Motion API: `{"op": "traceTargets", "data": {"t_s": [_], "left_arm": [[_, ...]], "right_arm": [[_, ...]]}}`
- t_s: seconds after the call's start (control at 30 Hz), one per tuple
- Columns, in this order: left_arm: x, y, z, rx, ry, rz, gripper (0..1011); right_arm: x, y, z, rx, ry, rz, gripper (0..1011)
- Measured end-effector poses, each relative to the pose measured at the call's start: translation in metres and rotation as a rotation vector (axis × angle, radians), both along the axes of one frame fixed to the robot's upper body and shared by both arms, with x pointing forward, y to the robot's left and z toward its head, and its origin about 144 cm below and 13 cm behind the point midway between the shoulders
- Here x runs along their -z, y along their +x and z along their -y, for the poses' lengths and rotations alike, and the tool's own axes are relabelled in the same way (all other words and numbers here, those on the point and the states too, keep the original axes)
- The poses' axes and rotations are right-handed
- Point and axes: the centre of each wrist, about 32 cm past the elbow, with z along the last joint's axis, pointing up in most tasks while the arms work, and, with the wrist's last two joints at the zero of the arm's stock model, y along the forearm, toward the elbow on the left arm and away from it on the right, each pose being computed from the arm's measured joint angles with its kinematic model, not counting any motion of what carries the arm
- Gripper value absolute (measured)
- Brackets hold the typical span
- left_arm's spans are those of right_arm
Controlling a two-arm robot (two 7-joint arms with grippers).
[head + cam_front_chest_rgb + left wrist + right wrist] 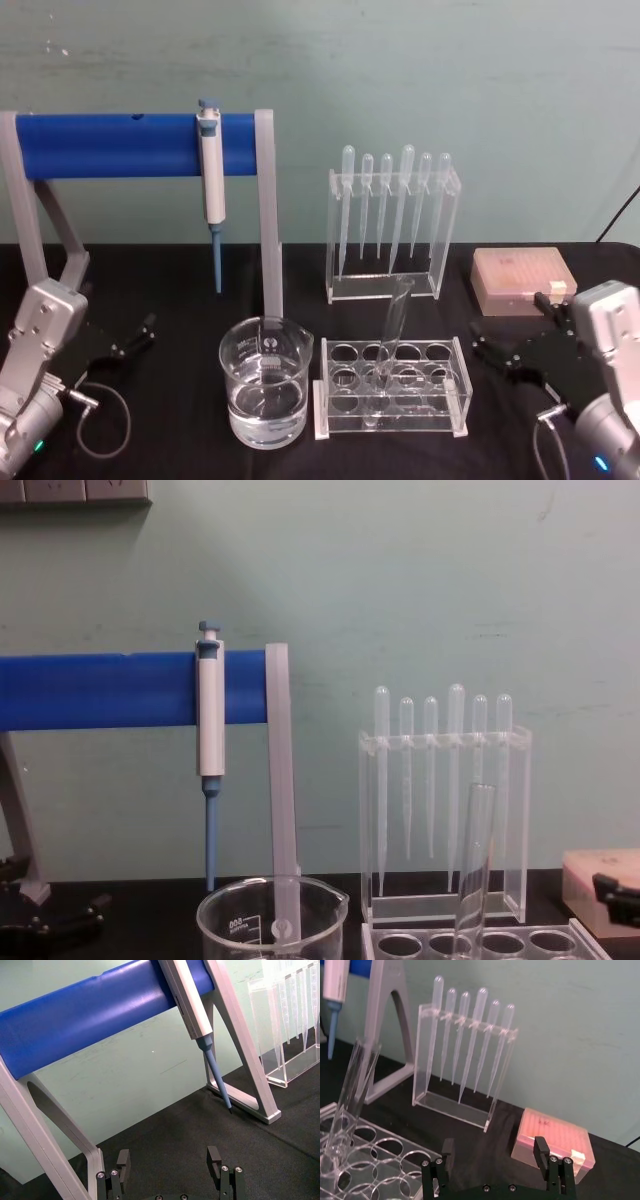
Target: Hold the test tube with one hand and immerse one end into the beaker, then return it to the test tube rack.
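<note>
The test tube [394, 330] stands tilted in a hole of the clear rack [455, 395], its open rim up; it also shows in the right wrist view [351, 1095] and the chest view [472, 870]. The beaker [264, 390], partly filled with clear liquid, sits just left of the rack and rises at the chest view's lower edge [270, 920]. My right gripper [492, 348] moves open above the table, right of the rack and apart from the tube [494, 1152]. At the far left my left gripper [138, 338] lies open with nothing between its fingers [169, 1160].
A blue bar on grey legs [120, 145] carries a white-and-blue pipettor [212, 185] behind the beaker. A clear stand with several thin pipettes [392, 225] is behind the rack. A pink box [524, 280] sits at the back right. A grey cable [105, 400] loops by the left arm.
</note>
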Motion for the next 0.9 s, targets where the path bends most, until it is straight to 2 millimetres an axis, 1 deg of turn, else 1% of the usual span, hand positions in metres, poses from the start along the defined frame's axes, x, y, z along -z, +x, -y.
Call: {"op": "traceTargets", "data": {"t_s": [0.17,0.37,0.77,0.9], "left_arm": [[0.0,0.0,0.0,0.0,0.0,0.0,1000],[0.0,0.0,0.0,0.0,0.0,0.0,1000],[0.0,0.0,0.0,0.0,0.0,0.0,1000],[0.0,0.0,0.0,0.0,0.0,0.0,1000]], "right_arm": [[0.004,0.003,-0.007,0.025,-0.068,0.015,1002],[0.008,0.004,-0.01,0.076,-0.112,0.038,1002],[0.011,0.013,-0.011,0.098,-0.115,0.069,1002],[0.011,0.012,-0.011,0.097,-0.115,0.068,1002]]}}
